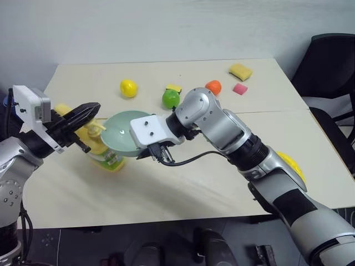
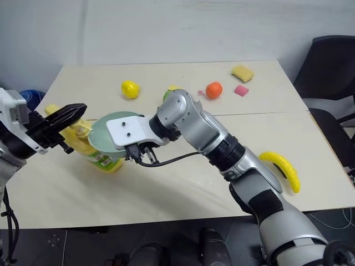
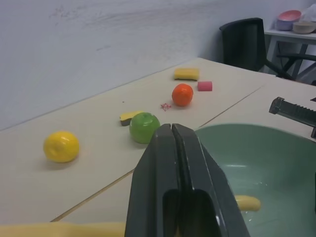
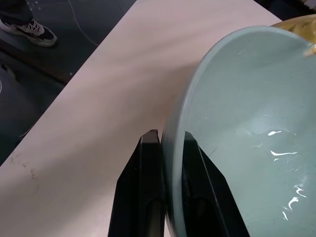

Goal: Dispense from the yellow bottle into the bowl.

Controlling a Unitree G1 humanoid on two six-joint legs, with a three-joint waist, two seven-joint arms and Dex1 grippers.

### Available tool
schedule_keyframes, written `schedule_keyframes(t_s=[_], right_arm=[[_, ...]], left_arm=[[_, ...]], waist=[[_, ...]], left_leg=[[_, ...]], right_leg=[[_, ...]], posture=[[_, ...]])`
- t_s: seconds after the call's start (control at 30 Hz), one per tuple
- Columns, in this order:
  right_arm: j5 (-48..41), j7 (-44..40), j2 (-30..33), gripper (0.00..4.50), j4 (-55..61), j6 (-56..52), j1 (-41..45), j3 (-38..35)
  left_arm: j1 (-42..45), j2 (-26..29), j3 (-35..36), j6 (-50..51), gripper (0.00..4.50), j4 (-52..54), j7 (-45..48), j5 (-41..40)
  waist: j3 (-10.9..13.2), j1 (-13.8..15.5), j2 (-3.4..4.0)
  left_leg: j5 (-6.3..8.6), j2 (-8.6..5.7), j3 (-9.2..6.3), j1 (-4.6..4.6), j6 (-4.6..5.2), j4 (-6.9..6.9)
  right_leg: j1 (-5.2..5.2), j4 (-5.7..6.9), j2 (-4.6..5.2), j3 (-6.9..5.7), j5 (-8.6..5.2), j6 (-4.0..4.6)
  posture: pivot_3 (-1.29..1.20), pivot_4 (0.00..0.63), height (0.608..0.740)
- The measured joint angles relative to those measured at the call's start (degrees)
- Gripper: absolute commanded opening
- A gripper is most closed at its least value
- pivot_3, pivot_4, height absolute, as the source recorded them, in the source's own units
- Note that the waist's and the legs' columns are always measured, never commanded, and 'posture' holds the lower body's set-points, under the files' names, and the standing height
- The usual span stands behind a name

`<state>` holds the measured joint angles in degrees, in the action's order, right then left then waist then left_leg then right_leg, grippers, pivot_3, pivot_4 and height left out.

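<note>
Smooth mint-green bowl (image 1: 123, 134) pinched at rim by right gripper (image 4: 165, 163). Left gripper (image 1: 83, 115) clamped tight, empty, above glossy yellow bottle (image 1: 100, 148).

Pale beige table (image 1: 183, 194) made of two tops joined along a seam running left to right. Plain grey-white wall (image 1: 166, 27) just beyond the far edge. Black office chair (image 1: 327, 72) at the far right corner. Dark floor (image 2: 83, 244) below the near edge. Second small table (image 3: 291, 37) with stacked bowls (image 3: 289, 19) behind the chair, against the wall. Even, soft light.
</note>
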<state>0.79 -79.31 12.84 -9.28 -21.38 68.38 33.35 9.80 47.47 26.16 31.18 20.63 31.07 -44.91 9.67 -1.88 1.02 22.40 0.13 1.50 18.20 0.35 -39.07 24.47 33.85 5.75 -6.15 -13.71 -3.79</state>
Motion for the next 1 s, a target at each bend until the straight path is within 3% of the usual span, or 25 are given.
schedule_keyframes(t_s=[0.23, 0.4, 0.53, 0.67, 0.87, 1.0], right_arm=[[-0.9, 0.7, -0.1, 0.0, 0.2, -0.1, -0.1, -0.1], [-1.8, 2.6, 0.3, 0.0, 0.9, -0.1, -1.7, -1.8], [-3.0, 2.6, 4.3, 0.0, 3.0, 0.1, -4.7, -4.0], [-3.2, 2.5, 9.6, 0.0, 4.5, 0.4, -9.3, -5.9], [2.7, 3.4, 20.7, 0.0, -2.2, 15.6, -18.8, -5.7], [3.8, 5.9, 19.8, 0.0, -11.9, 28.2, -23.0, -6.4]], left_arm=[[-0.7, -0.5, 0.4, 0.0, 0.03, 0.7, -0.5, 0.0], [1.2, -3.9, 3.2, -0.8, 0.03, -1.6, 0.8, -2.6], [4.1, -6.0, 8.0, -2.7, 0.03, -3.7, 4.4, -7.9], [3.7, -2.9, 10.0, -2.0, 0.03, -2.1, 9.8, -12.1], [-10.9, 0.3, 8.9, 1.1, 0.03, 5.7, 19.5, -12.9], [-19.4, 0.3, 6.3, -1.4, 0.03, 5.8, 25.9, -6.6]], waist=[[-0.1, -0.1, 0.11], [0.0, 0.0, 0.07], [0.2, 0.2, -0.8], [0.2, 0.2, -0.91], [0.3, 0.2, -0.8], [0.4, -0.3, -0.87]], left_leg=[[0.0, 0.0, 0.0, 0.0, 0.0, 0.03], [0.0, 0.01, -0.02, 0.1, 0.0, 0.03], [-0.02, 0.03, -0.21, 0.47, -0.02, -0.02], [0.04, -0.1, -0.34, 0.64, 0.09, -0.03], [0.11, -0.2, -0.31, 0.68, 0.22, -0.02], [-0.03, 0.04, -0.17, 0.49, -0.02, -0.03]], right_leg=[[0.0, 0.0, 0.0, 0.0, 0.0, 0.01], [0.05, -0.04, 0.0, -0.03, 0.0, 0.01], [0.28, -0.13, 0.0, -0.19, 0.0, 0.01], [0.29, -0.32, 0.08, -0.28, 0.01, -0.01], [0.17, -0.63, 0.1, -0.32, 0.01, -0.02], [0.1, -0.78, -0.18, -0.26, 0.05, -0.03]], posture=[[0.0, 0.15, 0.74], [0.0, 0.15, 0.74], [0.0, 0.15, 0.74], [0.0, 0.15, 0.74], [0.0, 0.15, 0.74], [0.0, 0.15, 0.74]])
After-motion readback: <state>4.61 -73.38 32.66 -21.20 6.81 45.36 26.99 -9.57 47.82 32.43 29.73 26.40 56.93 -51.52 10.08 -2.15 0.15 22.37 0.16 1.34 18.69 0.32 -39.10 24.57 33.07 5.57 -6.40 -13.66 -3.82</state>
